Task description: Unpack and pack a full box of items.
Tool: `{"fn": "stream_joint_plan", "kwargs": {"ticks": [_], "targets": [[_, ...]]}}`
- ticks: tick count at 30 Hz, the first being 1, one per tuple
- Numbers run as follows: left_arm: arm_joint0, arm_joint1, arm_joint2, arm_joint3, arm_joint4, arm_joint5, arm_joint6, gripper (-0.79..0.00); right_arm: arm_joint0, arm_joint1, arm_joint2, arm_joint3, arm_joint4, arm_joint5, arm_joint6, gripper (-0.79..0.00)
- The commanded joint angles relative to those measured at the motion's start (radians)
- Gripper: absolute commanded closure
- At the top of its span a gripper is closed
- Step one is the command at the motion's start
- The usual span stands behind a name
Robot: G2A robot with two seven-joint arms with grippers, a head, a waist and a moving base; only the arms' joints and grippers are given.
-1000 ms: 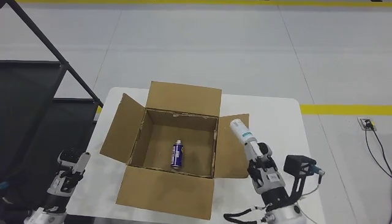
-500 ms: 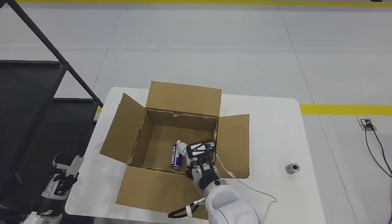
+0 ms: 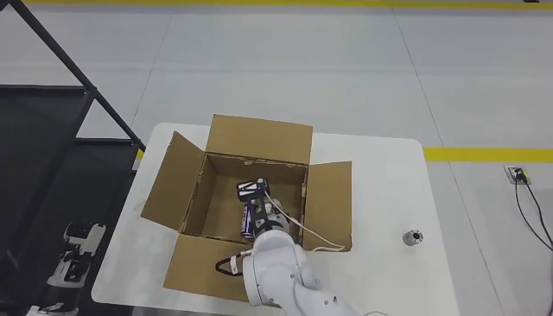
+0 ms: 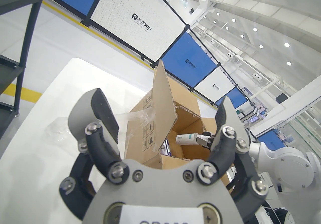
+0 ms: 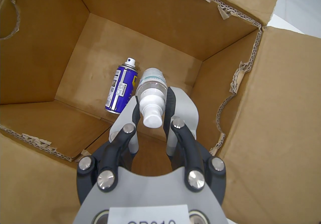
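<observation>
A big brown box [image 3: 259, 139] sits open on the white surface [image 3: 380, 178]. All four of its flaps are folded out.

The right arm goes down into the box. Its end effector [image 5: 152, 102] is opening around a white spray bottle [image 5: 151, 84]. The fingers [image 5: 171, 99] are loosening around it near the cap end. The other end of the bottle points down at the bottom of the box. I cannot tell if the bottle touches the bottom.

A blue spray can [image 5: 121, 88] lies on its side on the bottom of the box. It is just beside the white bottle, and its little white nozzle points at the far wall.

The left end effector [image 4: 161, 96] is raised by the left edge of the surface, well apart from the box. Its fingers are spread wide and there is nothing in them.

A bit of clear plastic wrap [image 4: 57, 129] lies on the surface next to the box on that side. A small round silver thing [image 3: 412, 237] sits alone near the right side of the surface.
</observation>
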Motion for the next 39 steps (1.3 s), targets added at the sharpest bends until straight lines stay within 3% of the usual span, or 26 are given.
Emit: {"fn": "stream_joint_plan", "kwargs": {"ticks": [1,8,19,25,30,33,36,39], "targets": [[0.001,0.000,-0.001,0.001,-0.002,-0.002,-0.001,-0.785,0.004,-0.007,0.003,0.006,-0.009,0.002,0.016,-0.292],[0.005,-0.002,-0.005,0.003,-0.006,-0.014,-0.002,-0.785,-0.001,-0.024,0.036,0.008,-0.033,0.001,0.028,-0.305],[0.014,-0.005,-0.005,0.001,0.001,-0.017,0.002,-0.785,-0.068,-0.036,0.106,-0.077,-0.021,-0.027,-0.065,-0.265],[0.017,-0.007,-0.002,-0.007,0.010,-0.013,0.002,-0.785,-0.186,-0.021,0.207,-0.275,-0.037,-0.039,-0.147,-0.302],[0.013,-0.008,0.005,-0.015,0.024,-0.004,-0.005,-0.785,-0.354,0.003,0.392,-0.537,0.004,-0.066,-0.210,-0.342],[0.005,-0.008,0.013,-0.018,0.033,0.003,-0.013,-0.785,-0.425,0.012,0.521,-0.619,0.029,-0.061,-0.239,-0.388],[-0.004,-0.008,0.022,-0.022,0.040,0.012,-0.020,-0.785,-0.463,0.018,0.643,-0.636,0.058,-0.063,-0.226,-0.560],[-0.013,-0.007,0.030,-0.026,0.047,0.019,-0.027,-0.785,-0.462,0.026,0.764,-0.605,0.058,-0.092,-0.130,-0.690]]}}
